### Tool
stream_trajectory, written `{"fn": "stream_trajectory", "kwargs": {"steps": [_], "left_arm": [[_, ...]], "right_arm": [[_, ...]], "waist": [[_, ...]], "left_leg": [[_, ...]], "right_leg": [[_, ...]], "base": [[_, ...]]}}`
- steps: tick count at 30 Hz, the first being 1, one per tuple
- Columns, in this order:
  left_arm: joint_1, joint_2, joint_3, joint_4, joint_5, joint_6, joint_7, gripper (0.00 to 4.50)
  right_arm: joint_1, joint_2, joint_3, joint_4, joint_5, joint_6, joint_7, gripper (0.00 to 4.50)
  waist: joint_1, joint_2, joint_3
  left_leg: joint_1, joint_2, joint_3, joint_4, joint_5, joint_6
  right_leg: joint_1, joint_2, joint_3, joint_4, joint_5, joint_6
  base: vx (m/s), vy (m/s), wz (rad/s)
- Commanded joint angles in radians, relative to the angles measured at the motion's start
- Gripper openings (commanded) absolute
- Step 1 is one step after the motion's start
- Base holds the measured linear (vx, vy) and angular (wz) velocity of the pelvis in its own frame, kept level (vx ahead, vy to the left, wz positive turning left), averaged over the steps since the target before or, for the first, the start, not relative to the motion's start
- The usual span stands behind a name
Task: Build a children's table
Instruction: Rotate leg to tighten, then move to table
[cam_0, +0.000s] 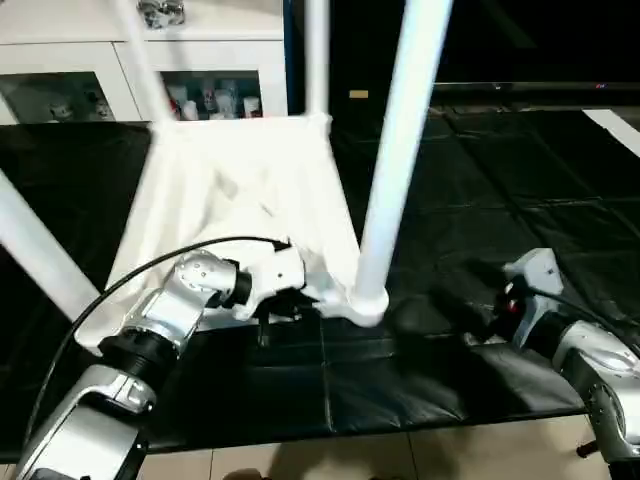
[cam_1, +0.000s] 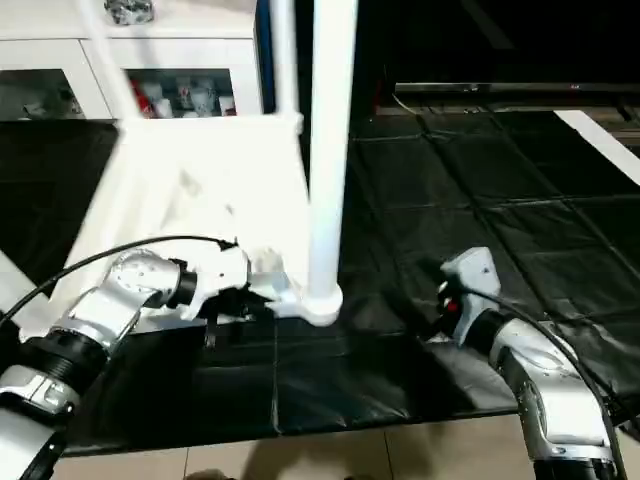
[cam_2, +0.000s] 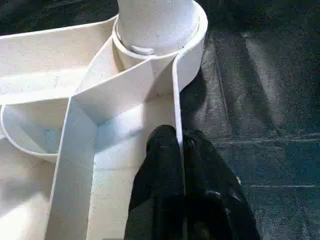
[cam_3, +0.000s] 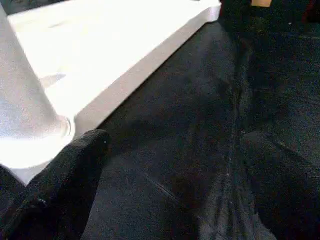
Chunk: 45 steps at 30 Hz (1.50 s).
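Lay upside down on black mat: children's table, legs up. Left tool clamped on table's rim at near corner socket. Right tool spread wide, at 3 o'clock, apart from table.

The upright table legs are cut off by the top edge.
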Motion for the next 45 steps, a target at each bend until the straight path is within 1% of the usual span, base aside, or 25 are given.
{"fn": "stream_trajectory", "kwargs": {"steps": [1,2,4,6,7,8,9,11,12,14,16,17,18,19,21,22,23,25,26,28,29,31,32,37,45], "left_arm": [[0.010,-0.022,0.015,-0.018,-0.046,-0.041,0.017,0.00],[0.013,-0.037,0.067,-0.033,-0.077,-0.032,0.062,0.44],[0.016,-0.040,0.082,-0.043,-0.089,-0.020,0.068,0.55],[0.069,-0.055,0.181,-0.167,-0.189,0.092,0.111,0.65],[0.080,-0.057,0.197,-0.190,-0.205,0.107,0.123,0.78],[0.094,-0.059,0.216,-0.213,-0.218,0.120,0.143,0.90],[0.094,-0.059,0.216,-0.213,-0.218,0.120,0.143,0.97],[0.124,-0.071,0.280,-0.246,-0.233,0.169,0.242,1.08],[0.146,-0.083,0.322,-0.269,-0.243,0.201,0.309,1.18],[0.196,-0.112,0.389,-0.319,-0.255,0.240,0.420,1.39],[0.231,-0.131,0.410,-0.365,-0.261,0.250,0.471,1.54],[0.275,-0.156,0.422,-0.429,-0.259,0.257,0.524,1.73],[0.275,-0.156,0.422,-0.429,-0.259,0.257,0.524,1.73],[0.317,-0.181,0.428,-0.491,-0.252,0.271,0.572,1.88],[0.359,-0.212,0.431,-0.559,-0.219,0.278,0.641,1.88],[0.393,-0.246,0.441,-0.612,-0.181,0.271,0.713,1.88],[0.404,-0.249,0.442,-0.624,-0.173,0.268,0.727,1.88],[0.441,-0.260,0.443,-0.665,-0.146,0.261,0.769,1.88],[0.469,-0.263,0.445,-0.683,-0.138,0.247,0.782,1.88],[0.490,-0.264,0.442,-0.705,-0.137,0.250,0.801,1.88],[0.514,-0.267,0.447,-0.726,-0.141,0.261,0.815,1.88],[0.554,-0.278,0.465,-0.772,-0.149,0.307,0.857,1.88],[0.554,-0.278,0.465,-0.772,-0.149,0.307,0.857,1.88],[0.568,-0.287,0.468,-0.801,-0.141,0.327,0.888,1.88],[0.576,-0.277,0.449,-0.819,-0.143,0.348,0.906,1.88]], "right_arm": [[0.004,0.011,-0.002,-0.029,-0.007,0.016,-0.039,4.47],[-0.001,0.045,-0.007,-0.042,-0.004,0.056,-0.103,4.50],[-0.002,0.054,-0.009,-0.047,-0.002,0.064,-0.118,4.50],[0.005,0.097,0.004,-0.082,-0.042,0.066,-0.205,4.50],[0.006,0.104,0.006,-0.088,-0.050,0.064,-0.220,4.50],[0.007,0.112,0.009,-0.095,-0.054,0.066,-0.234,4.50],[0.007,0.112,0.009,-0.095,-0.054,0.066,-0.234,4.50],[0.015,0.126,0.022,-0.119,-0.076,0.053,-0.259,4.50],[0.023,0.135,0.031,-0.135,-0.093,0.048,-0.277,4.50],[0.041,0.155,0.045,-0.165,-0.117,0.043,-0.316,4.50],[0.051,0.170,0.050,-0.180,-0.119,0.044,-0.336,4.50],[0.060,0.183,0.055,-0.189,-0.135,0.037,-0.367,4.50],[0.060,0.183,0.055,-0.189,-0.135,0.037,-0.367,4.50],[0.065,0.199,0.054,-0.194,-0.139,0.029,-0.389,4.50],[0.071,0.216,0.051,-0.201,-0.147,0.019,-0.420,4.50],[0.079,0.229,0.045,-0.207,-0.180,0.017,-0.475,4.50],[0.083,0.233,0.046,-0.211,-0.186,0.028,-0.483,4.50],[0.096,0.244,0.054,-0.226,-0.203,0.071,-0.511,4.50],[0.108,0.251,0.064,-0.240,-0.199,0.074,-0.505,4.50],[0.118,0.256,0.073,-0.251,-0.199,0.070,-0.504,4.50],[0.128,0.261,0.079,-0.260,-0.190,0.064,-0.496,4.50],[0.140,0.270,0.085,-0.271,-0.176,0.059,-0.490,4.50],[0.140,0.270,0.085,-0.271,-0.176,0.059,-0.490,4.50],[0.141,0.271,0.093,-0.278,-0.173,0.061,-0.494,4.50],[0.141,0.272,0.092,-0.282,-0.179,0.066,-0.492,4.50]], "waist": [[-0.006,-0.022,-0.061],[-0.009,-0.021,-0.060],[-0.009,-0.019,-0.062],[-0.006,-0.011,-0.067],[-0.009,-0.012,-0.066],[-0.012,-0.006,-0.067],[-0.016,-0.010,-0.067],[-0.022,-0.012,-0.064],[-0.027,-0.016,-0.065],[-0.039,-0.024,-0.063],[-0.045,-0.018,-0.062],[-0.050,-0.026,-0.060],[-0.050,-0.026,-0.060],[-0.052,-0.022,-0.056],[-0.059,-0.019,-0.055],[-0.062,-0.025,-0.053],[-0.062,-0.025,-0.052],[-0.061,-0.024,-0.053],[-0.064,-0.025,-0.051],[-0.065,-0.025,-0.051],[-0.064,-0.021,-0.052],[-0.067,-0.025,-0.053],[-0.068,-0.023,-0.052],[-0.065,-0.020,-0.051],[-0.063,-0.019,-0.057]], "left_leg": [[0.001,0.030,-0.009,-0.065,-0.181,0.059],[0.000,0.031,-0.010,-0.067,-0.179,0.054],[0.001,0.030,-0.009,-0.065,-0.177,0.051],[0.001,0.041,-0.011,-0.067,-0.161,0.040],[-0.002,0.044,-0.012,-0.069,-0.158,0.037],[-0.002,0.040,-0.012,-0.069,-0.165,0.037],[-0.005,0.039,-0.011,-0.069,-0.164,0.040],[-0.006,0.036,-0.009,-0.067,-0.168,0.043],[-0.008,0.036,-0.009,-0.065,-0.167,0.041],[-0.011,0.032,-0.007,-0.065,-0.164,0.048],[-0.009,0.032,-0.008,-0.064,-0.179,0.050],[-0.009,0.036,-0.010,-0.066,-0.191,0.047],[-0.009,0.036,-0.010,-0.066,-0.191,0.047],[-0.007,0.034,-0.010,-0.068,-0.211,0.049],[-0.005,0.038,-0.012,-0.069,-0.241,0.045],[-0.008,0.040,-0.013,-0.071,-0.247,0.039],[-0.009,0.037,-0.012,-0.070,-0.249,0.039],[-0.006,0.029,-0.013,-0.068,-0.260,0.039],[-0.010,0.028,-0.014,-0.070,-0.267,0.039],[-0.009,0.026,-0.014,-0.068,-0.275,0.039],[-0.008,0.026,-0.015,-0.069,-0.278,0.041],[-0.015,0.032,-0.019,-0.072,-0.274,0.040],[-0.011,0.031,-0.017,-0.070,-0.280,0.043],[-0.007,0.034,-0.017,-0.074,-0.280,0.043],[-0.012,0.037,-0.018,-0.074,-0.244,0.045]], "right_leg": [[0.045,-0.075,0.048,-0.109,-0.520,-0.030],[0.044,-0.074,0.048,-0.108,-0.512,-0.031],[0.044,-0.076,0.048,-0.108,-0.506,-0.038],[0.046,-0.079,0.053,-0.094,-0.439,-0.079],[0.048,-0.079,0.054,-0.089,-0.409,-0.093],[0.048,-0.073,0.053,-0.084,-0.363,-0.107],[0.050,-0.071,0.054,-0.084,-0.350,-0.107],[0.052,-0.069,0.054,-0.085,-0.343,-0.109],[0.056,-0.070,0.054,-0.080,-0.352,-0.105],[0.054,-0.065,0.051,-0.088,-0.385,-0.089],[0.050,-0.068,0.051,-0.097,-0.448,-0.068],[0.046,-0.065,0.050,-0.098,-0.459,-0.063],[0.046,-0.065,0.050,-0.098,-0.459,-0.063],[0.042,-0.065,0.049,-0.105,-0.486,-0.054],[0.039,-0.064,0.052,-0.106,-0.488,-0.048],[0.040,-0.062,0.051,-0.106,-0.487,-0.042],[0.039,-0.061,0.050,-0.109,-0.498,-0.036],[0.036,-0.058,0.049,-0.114,-0.536,0.003],[0.038,-0.056,0.047,-0.117,-0.537,0.016],[0.035,-0.057,0.046,-0.120,-0.551,0.028],[0.033,-0.056,0.046,-0.121,-0.549,0.033],[0.040,-0.059,0.047,-0.113,-0.520,0.023],[0.034,-0.057,0.046,-0.119,-0.526,0.022],[0.032,-0.053,0.051,-0.114,-0.471,0.007],[0.043,-0.058,0.057,-0.101,-0.384,-0.028]], "base": [[0.000,0.000,0.00],[0.000,0.000,0.00],[0.000,0.000,0.00],[0.000,0.000,0.00],[0.000,0.000,0.00],[0.000,0.000,0.00],[0.000,0.000,0.00],[0.000,0.000,0.00],[0.000,0.000,0.00],[0.000,0.000,0.00],[0.000,0.000,0.00],[0.000,0.000,0.00],[0.000,0.000,0.00],[0.000,0.000,0.00],[0.000,0.000,0.00],[0.000,0.000,0.00],[0.000,0.000,0.00],[0.000,0.000,0.00],[0.000,0.000,0.00],[0.000,0.000,0.00],[0.000,0.000,0.00],[0.000,0.000,0.00],[0.000,0.000,0.00],[0.000,0.000,0.00],[0.000,0.000,0.00]]}}
